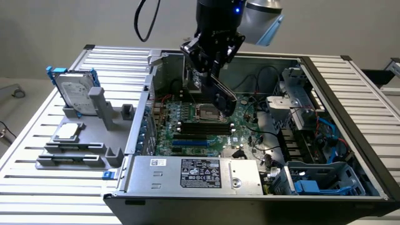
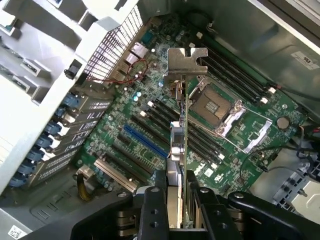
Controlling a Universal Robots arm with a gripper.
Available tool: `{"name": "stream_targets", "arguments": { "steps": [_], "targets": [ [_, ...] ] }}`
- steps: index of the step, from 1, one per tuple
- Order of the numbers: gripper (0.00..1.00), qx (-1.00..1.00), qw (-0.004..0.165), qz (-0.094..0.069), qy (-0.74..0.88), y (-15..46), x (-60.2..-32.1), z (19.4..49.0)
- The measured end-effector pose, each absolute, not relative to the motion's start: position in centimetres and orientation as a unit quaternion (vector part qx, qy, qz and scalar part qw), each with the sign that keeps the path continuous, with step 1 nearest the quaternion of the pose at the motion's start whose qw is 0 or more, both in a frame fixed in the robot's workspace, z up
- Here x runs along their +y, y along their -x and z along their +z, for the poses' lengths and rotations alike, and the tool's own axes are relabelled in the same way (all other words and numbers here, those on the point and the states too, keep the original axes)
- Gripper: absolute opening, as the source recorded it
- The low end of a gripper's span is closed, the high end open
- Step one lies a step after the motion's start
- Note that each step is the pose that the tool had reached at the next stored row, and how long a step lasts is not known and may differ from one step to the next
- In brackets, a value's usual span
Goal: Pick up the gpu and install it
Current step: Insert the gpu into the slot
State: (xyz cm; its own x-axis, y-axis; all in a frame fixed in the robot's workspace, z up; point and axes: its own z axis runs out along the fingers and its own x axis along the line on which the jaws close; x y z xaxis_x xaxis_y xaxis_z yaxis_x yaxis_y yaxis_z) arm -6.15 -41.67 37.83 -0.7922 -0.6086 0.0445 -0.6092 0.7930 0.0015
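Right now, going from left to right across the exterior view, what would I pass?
hard drive → gpu, held in the gripper → metal drive cage

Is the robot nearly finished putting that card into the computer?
About halfway. Done: the card is picked up, clamped in the gripper. In hand: it hangs tilted in the air above the green board inside the open computer case. Left: it is not pushed into any slot yet; the long blue slot is bare.
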Motion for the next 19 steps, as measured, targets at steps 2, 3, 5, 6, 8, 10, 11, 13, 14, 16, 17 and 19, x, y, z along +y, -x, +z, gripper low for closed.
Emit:
{"name": "stream_targets", "arguments": {
  "steps": [2,3,5,6,8,10,11,13,14,16,17,19],
  "targets": [
    [0.26,-0.941,0.021,0.007,-0.339,6.2,-41.7,37.7],
    [0.26,-0.938,0.021,0.007,-0.347,6.2,-41.7,37.6],
    [0.26,-0.931,0.021,0.007,-0.364,6.2,-41.7,37.5],
    [0.26,-0.928,0.021,0.008,-0.372,6.2,-41.7,37.4],
    [0.26,-0.921,0.021,0.008,-0.389,6.2,-41.7,37.3],
    [0.26,-0.914,0.021,0.008,-0.406,6.2,-41.7,37.1],
    [0.26,-0.91,0.02,0.008,-0.415,6.2,-41.7,37.0],
    [0.26,-0.902,0.02,0.009,-0.431,6.2,-41.7,36.8],
    [0.26,-0.898,0.02,0.009,-0.439,6.2,-41.7,36.7],
    [0.26,-0.89,0.02,0.009,-0.455,6.2,-41.7,36.5],
    [0.26,-0.886,0.019,0.009,-0.463,6.2,-41.7,36.4],
    [0.26,-0.877,0.018,0.008,-0.479,6.2,-41.7,36.2]
  ]
}}
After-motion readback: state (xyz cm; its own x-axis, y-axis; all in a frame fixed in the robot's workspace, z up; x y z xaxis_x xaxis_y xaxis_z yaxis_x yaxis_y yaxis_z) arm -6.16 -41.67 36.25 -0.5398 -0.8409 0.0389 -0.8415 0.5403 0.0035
